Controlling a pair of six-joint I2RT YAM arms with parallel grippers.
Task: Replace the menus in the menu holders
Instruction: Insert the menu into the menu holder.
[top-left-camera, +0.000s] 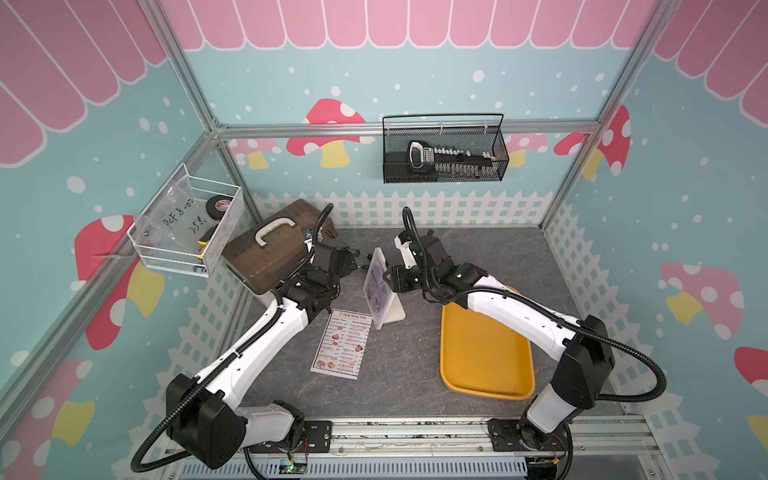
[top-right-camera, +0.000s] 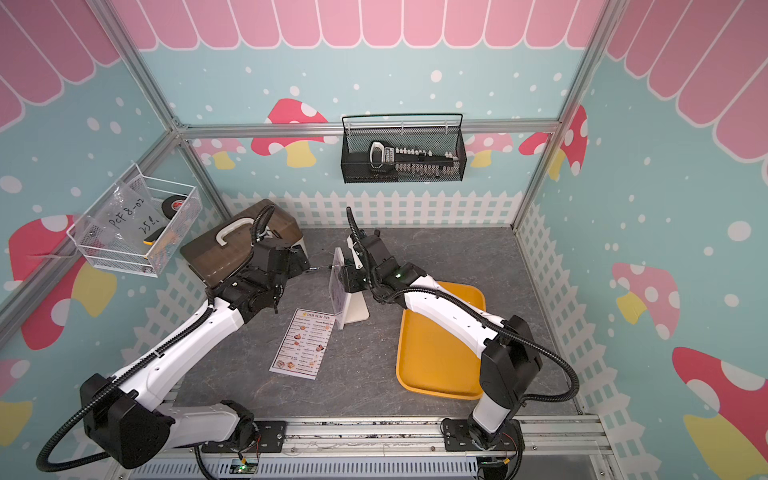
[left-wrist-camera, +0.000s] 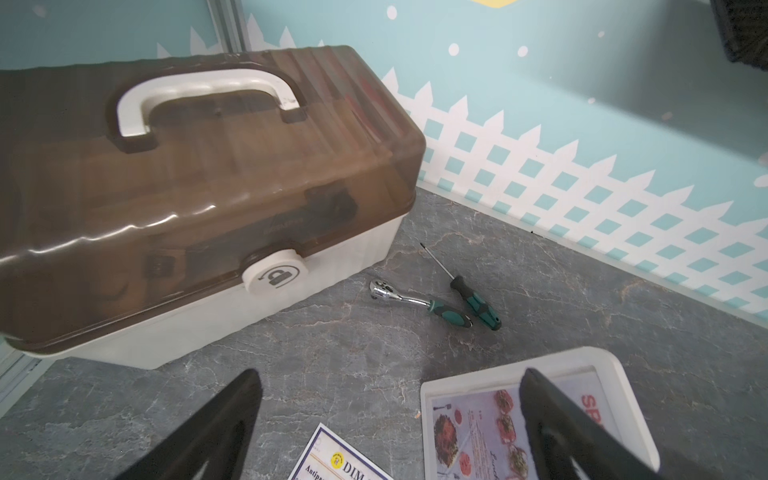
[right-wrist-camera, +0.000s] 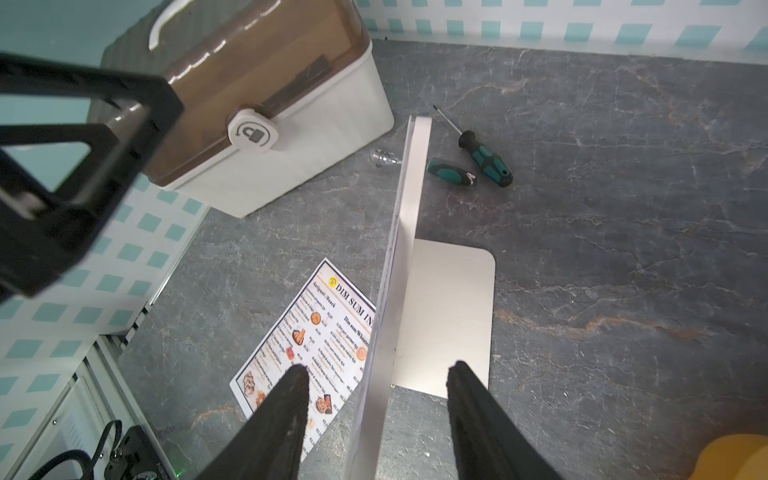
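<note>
While the grey table (top-left-camera: 498, 257) bears a yellow tray (top-left-camera: 486, 365) to one side, the holder (top-left-camera: 376, 286) stands upright mid-table, foot flat, with the Special menu (left-wrist-camera: 478, 428) seated inside it. The Dim Sum menu (top-left-camera: 340, 345) lies flat on the table close against the holder's front; whether they touch I cannot tell. The right gripper (right-wrist-camera: 378, 365) straddles the holder's top edge, jaws apart and clear of it on both sides. The left gripper (left-wrist-camera: 389, 371) hangs near the holder's face, jaws spread wide, holding nothing. If the Dim Sum menu is the discarded sheet, I judge the swap essentially done; if it is the new one, everything remains.
</note>
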